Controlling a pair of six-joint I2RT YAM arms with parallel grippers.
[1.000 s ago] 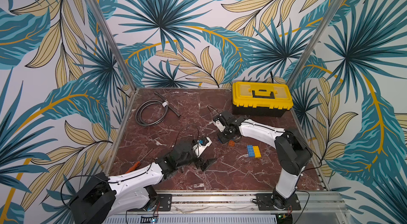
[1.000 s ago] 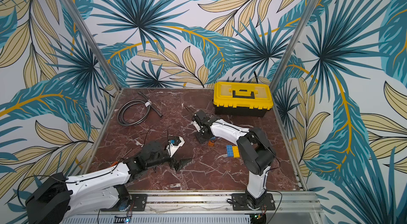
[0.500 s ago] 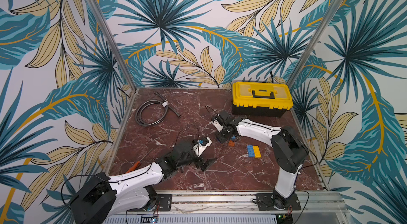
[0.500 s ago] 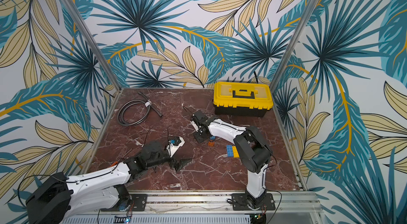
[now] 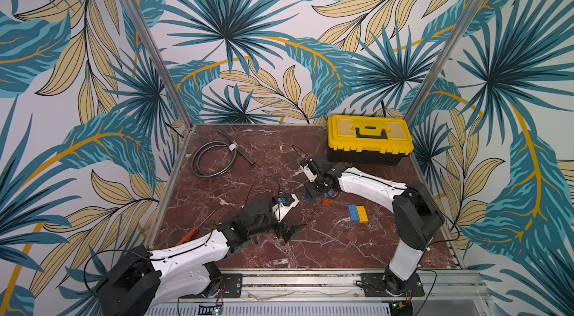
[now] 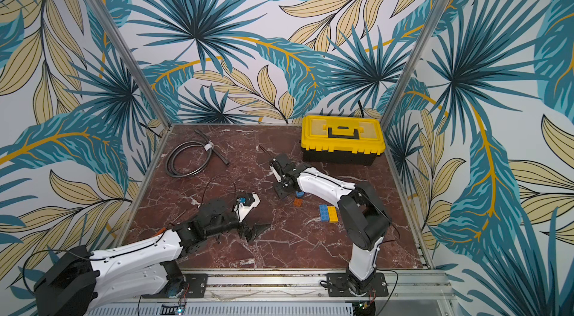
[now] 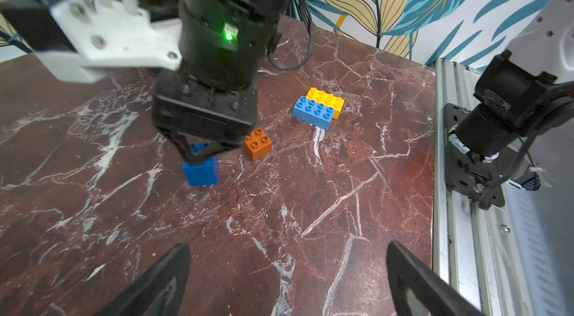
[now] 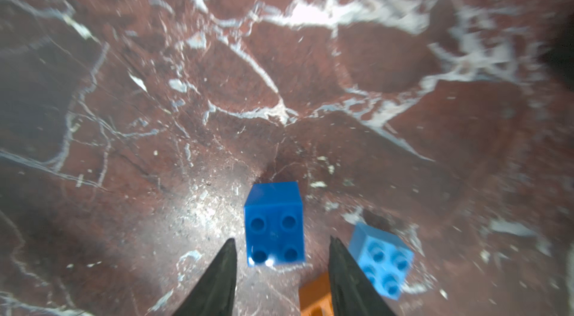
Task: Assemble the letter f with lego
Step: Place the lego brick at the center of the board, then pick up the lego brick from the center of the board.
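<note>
**No brick joined; right pincer open around a blue one**

At the left, the left gripper (image 5: 293,230) is held low over the bare table (image 5: 248,149), its jaws spread wide with nothing between them. Toward the middle, the right gripper (image 8: 281,239) is pointed down at the dark blue square brick (image 8: 273,224), which stands studs-up on the marble. The jaws are parted, one on each side, and a gap is visible on both (so no grip is judged to be made). The lighter blue square brick (image 8: 380,258) lies just beside it, and the orange brick (image 7: 257,143) is set near, apart from both. Farther right, the long blue brick (image 7: 313,111) and the long yellow brick (image 7: 326,98) are laid side by side, touching, studs up. None of the lego is seen stacked, so the letter f is judged not begun, and all five pieces are left to be joined.
</note>
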